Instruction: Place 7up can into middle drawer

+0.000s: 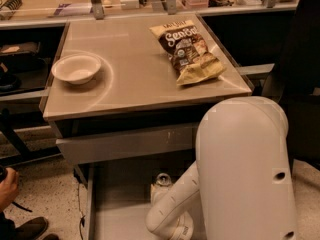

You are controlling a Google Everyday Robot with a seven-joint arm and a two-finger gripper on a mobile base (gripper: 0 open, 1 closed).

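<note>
The 7up can (161, 180) stands upright inside the open middle drawer (117, 209), only its silver top and a little of its side showing. My gripper (159, 193) is right at the can, down in the drawer, mostly hidden behind my white forearm. The big white arm body fills the lower right of the camera view and hides the drawer's right half.
On the cabinet top (140, 74) sit a white bowl (76, 68) at the left and a crisp bag (188, 51) at the right. A closed grey drawer front (125, 143) with pale scratches is above the open drawer. A person's hand (6, 189) and shoe are at lower left.
</note>
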